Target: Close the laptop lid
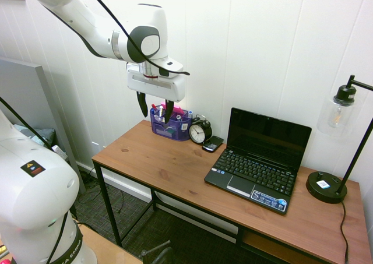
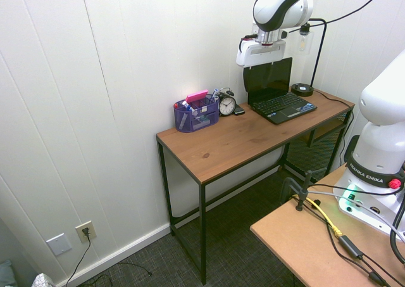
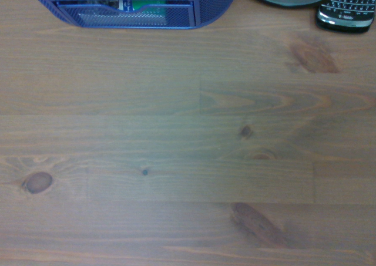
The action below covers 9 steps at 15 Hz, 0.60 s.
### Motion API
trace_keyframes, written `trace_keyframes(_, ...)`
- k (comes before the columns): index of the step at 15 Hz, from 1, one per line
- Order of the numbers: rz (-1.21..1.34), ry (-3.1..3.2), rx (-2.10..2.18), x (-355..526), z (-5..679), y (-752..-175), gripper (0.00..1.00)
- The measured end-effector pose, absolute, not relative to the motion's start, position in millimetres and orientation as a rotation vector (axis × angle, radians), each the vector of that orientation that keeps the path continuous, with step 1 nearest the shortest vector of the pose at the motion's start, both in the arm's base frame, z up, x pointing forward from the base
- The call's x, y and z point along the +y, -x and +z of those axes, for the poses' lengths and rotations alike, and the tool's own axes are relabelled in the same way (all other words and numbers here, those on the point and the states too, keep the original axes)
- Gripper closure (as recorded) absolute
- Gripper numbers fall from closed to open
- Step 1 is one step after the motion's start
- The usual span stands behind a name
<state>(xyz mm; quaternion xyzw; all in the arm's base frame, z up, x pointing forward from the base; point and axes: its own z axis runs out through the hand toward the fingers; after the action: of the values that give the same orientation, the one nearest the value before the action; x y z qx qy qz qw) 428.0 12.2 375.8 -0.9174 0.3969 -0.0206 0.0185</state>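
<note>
Now, sweeping from the left of the first exterior view, the gripper (image 1: 155, 108) is hanging high above the left part of the wooden desk (image 1: 163, 165), its two dark fingers (image 1: 142, 104) standing apart and gripping nothing. Just behind and below them, against the white wall, a blue mesh organizer (image 1: 170, 126) is sitting with pens and a pink item poking out. Next along, a small black alarm clock (image 1: 200, 132) is standing beside it, and a small black phone (image 1: 213, 143) is lying flat just to its right. Moving on, the laptop lid (image 1: 268, 137) is standing open and upright over the keyboard (image 1: 257, 171), well apart from the gripper. Finally, a black desk lamp (image 1: 327, 186) is resting at the far right end.
</note>
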Motion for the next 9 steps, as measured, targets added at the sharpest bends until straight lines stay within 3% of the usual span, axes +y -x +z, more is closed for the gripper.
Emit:
trace_keyframes(5, -0.151, 2.844, 1.310, 15, 387, -440, 0.00)
trace_keyframes(9, -0.242, 2.807, 1.406, -17, 394, -487, 0.00)
